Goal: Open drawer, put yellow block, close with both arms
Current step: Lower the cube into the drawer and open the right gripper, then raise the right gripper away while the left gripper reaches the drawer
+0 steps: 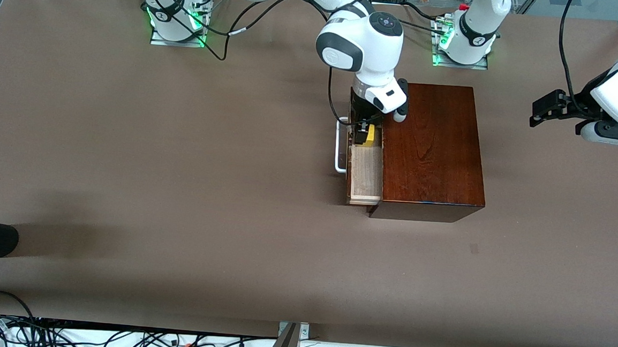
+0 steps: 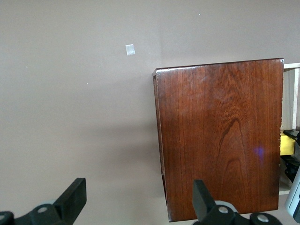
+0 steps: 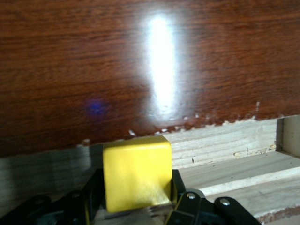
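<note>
1. Front view: wooden box [image 1: 431, 149], the landmark; its drawer [image 1: 365, 171] stands pulled out toward the right arm's end of the table, white handle [image 1: 339, 148] outermost.
2. Right gripper [image 1: 364, 134]: over the open drawer, just beside the box's front edge, fingers opening around the yellow block [image 3: 137, 171].
3. Yellow block: still between the fingers, directly above the pale drawer floor [image 3: 243, 176]; I judge release needs only a short drop.
4. Left gripper [image 2: 140, 201]: waits, fingers spread wide and empty, off the box toward the left arm's end of the table.
</note>
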`<state>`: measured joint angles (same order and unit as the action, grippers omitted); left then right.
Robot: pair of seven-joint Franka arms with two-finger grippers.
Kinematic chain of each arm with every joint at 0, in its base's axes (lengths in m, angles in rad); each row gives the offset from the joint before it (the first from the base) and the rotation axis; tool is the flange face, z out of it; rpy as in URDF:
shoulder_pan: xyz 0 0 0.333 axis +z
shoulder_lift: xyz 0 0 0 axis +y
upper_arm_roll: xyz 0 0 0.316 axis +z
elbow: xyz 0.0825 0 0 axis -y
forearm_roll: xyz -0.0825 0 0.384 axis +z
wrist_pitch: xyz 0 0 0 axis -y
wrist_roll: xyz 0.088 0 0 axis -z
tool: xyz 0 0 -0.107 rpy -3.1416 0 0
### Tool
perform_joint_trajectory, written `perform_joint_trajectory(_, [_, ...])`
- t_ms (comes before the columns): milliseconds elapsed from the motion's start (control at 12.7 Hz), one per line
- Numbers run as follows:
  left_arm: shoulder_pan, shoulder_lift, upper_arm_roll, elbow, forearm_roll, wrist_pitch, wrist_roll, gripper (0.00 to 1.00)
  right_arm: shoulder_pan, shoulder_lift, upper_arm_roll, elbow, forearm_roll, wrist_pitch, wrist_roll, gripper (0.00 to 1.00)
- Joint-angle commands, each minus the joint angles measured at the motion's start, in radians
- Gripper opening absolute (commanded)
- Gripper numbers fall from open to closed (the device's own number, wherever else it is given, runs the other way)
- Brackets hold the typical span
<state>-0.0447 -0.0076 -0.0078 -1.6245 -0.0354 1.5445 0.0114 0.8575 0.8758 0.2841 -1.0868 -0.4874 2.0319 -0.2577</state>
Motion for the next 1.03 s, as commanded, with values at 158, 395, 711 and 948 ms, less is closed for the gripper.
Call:
perform_joint_trajectory(158, [-0.004, -0.011, 0.003, 0.008, 0.009, -0.018, 0.024, 1.00, 0.005, -0.027, 0.004, 0.045, 0.039, -0.105, 0.005, 1.00])
perform_joint_trajectory(395, [-0.006, -0.011, 0.003, 0.008, 0.011, -0.018, 0.024, 1.00, 0.009, -0.098, 0.006, 0.105, 0.114, -0.163, 0.043, 1.00])
perform_joint_trajectory(711, [-0.007, -0.011, 0.002, 0.009, 0.011, -0.018, 0.018, 1.00, -0.046, -0.204, -0.008, 0.114, 0.222, -0.208, 0.061, 1.00])
perform_joint_trajectory(948, [-0.009, -0.011, 0.002, 0.009, 0.009, -0.023, 0.022, 1.00, -0.191, -0.286, -0.010, 0.113, 0.260, -0.263, 0.061, 1.00])
